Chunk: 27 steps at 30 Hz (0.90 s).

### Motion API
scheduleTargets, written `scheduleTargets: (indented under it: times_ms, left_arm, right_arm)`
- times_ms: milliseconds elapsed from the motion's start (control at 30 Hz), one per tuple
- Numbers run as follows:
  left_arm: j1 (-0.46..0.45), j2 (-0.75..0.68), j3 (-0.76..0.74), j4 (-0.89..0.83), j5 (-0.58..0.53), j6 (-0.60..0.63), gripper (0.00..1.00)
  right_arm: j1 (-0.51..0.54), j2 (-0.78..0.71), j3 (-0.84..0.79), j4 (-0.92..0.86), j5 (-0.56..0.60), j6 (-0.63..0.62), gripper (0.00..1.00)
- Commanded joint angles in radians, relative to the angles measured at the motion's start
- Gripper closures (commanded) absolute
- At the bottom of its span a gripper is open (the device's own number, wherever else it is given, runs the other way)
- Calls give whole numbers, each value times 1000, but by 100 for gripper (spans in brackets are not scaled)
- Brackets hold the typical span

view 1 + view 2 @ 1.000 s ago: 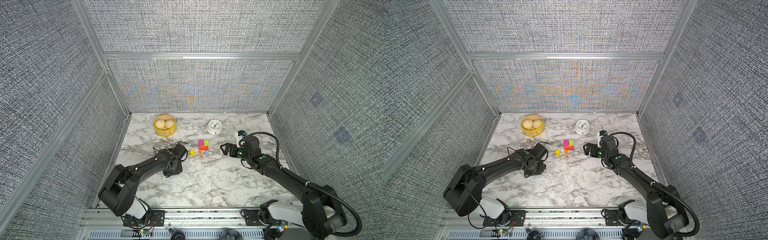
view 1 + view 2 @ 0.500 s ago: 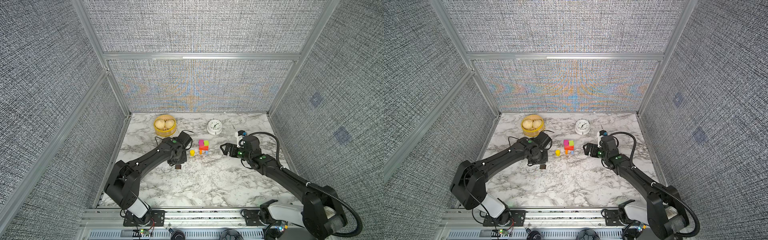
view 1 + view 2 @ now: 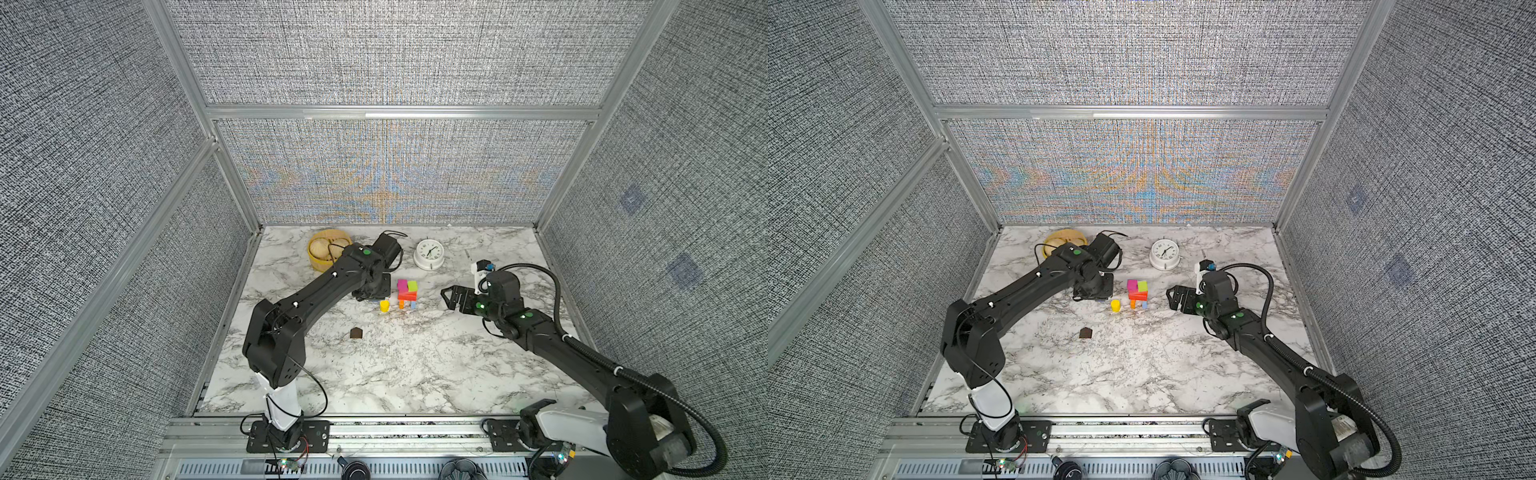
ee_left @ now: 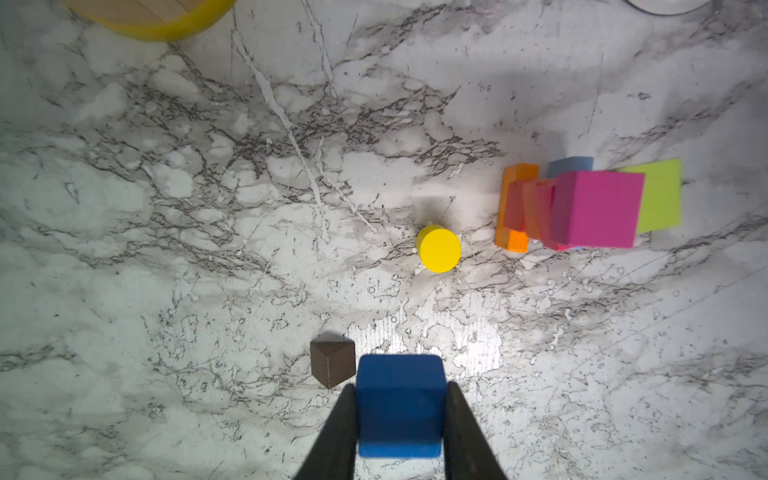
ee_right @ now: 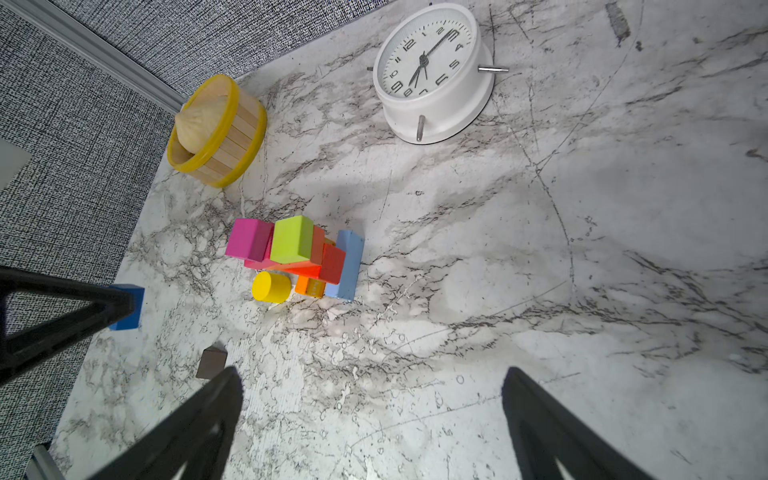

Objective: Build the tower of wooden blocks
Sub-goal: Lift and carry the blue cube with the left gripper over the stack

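Left claw point(image 4: 401, 388), blue cube point(image 4: 400, 403) nearer tower point(image 4: 594, 212)

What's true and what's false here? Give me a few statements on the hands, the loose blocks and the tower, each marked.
1. The left hand is shut on the blue cube. True.
2. The right hand grips the yellow cylinder. False: the right hand is open and empty, and the cylinder stands on the table beside the tower.
3. The brown house-shaped piece caps the tower. False: it lies on the table, apart from the tower.
4. A pink cube and a green cube sit side by side on top of the tower. True.
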Motion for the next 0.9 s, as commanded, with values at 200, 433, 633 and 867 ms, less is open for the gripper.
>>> scheduleTargets:
  times_ms: [200,433,633,867]
  left_arm:
    - [-11,169,295,-105,37,87,72]
    - [-24,271,461,-142,70,100,72]
    - [-39,320,530,-138,96,103,72]
    - [-51,367,582,-140,115,100,72]
  right_arm:
    - [1,6,8,15,4,-5,1]
    - [1,11,8,19,-3,-2,1]
    - [2,15,8,22,-5,-1,1]
    - [1,13,8,22,-6,1,1]
